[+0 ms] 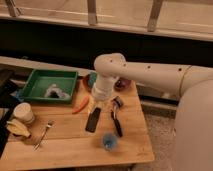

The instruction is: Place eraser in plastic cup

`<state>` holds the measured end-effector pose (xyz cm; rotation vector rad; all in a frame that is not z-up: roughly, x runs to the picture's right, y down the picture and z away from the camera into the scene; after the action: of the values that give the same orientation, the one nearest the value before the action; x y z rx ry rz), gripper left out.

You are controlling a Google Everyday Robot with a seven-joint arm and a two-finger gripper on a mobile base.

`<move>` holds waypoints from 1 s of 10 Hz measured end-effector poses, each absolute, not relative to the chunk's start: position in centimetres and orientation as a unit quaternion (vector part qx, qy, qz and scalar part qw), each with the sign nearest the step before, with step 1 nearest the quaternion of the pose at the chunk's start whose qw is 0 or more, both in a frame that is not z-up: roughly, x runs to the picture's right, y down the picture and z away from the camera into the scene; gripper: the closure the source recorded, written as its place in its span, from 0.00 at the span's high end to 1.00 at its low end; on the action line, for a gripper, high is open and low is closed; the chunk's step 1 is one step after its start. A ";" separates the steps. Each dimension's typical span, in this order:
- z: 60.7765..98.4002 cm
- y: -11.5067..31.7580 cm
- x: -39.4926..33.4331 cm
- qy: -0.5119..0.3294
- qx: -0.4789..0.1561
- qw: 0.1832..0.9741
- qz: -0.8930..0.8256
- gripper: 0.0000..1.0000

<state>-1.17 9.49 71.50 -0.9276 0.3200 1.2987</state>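
A cream-white cup [23, 112] is standing near the left edge of the wooden tabletop [70, 150], with a yellow object [16, 128] lying just in front of it and a fork [44, 134] resting a little to its right. Behind them a green tray [36, 80] is sitting at the back of the tabletop, holding a pale crumpled thing [54, 92] too blurred to name. Right of the tray an orange item [80, 105] is lying at a slant, and a red bowl [88, 80] is showing partly from behind the arm. The eraser [93, 120] is showing near the middle of the tabletop, outside the cup, its far end reaching up to the pincer [99, 103]. The pincer is hanging straight down over that end, and it cannot be told whether it is wide, narrow or gripping the eraser. Just right of the eraser a black-handled utensil [116, 122] is lying with its grey head toward the back. The plastic cup [110, 141] is standing upright near the front edge, just beside the utensil's handle end and apart from the eraser. A dark bowl [123, 83] is sitting at the back right, and the white arm [155, 75] is reaching in from the right.
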 end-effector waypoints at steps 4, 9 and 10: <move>73.1 10.7 2.7 0.152 -0.415 0.669 0.597 0.00; 73.2 12.9 7.0 0.177 -0.406 0.654 0.613 0.00; 72.7 12.9 7.8 0.182 -0.398 0.655 0.615 0.00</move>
<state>7.83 12.93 72.71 -0.9028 0.4122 1.3952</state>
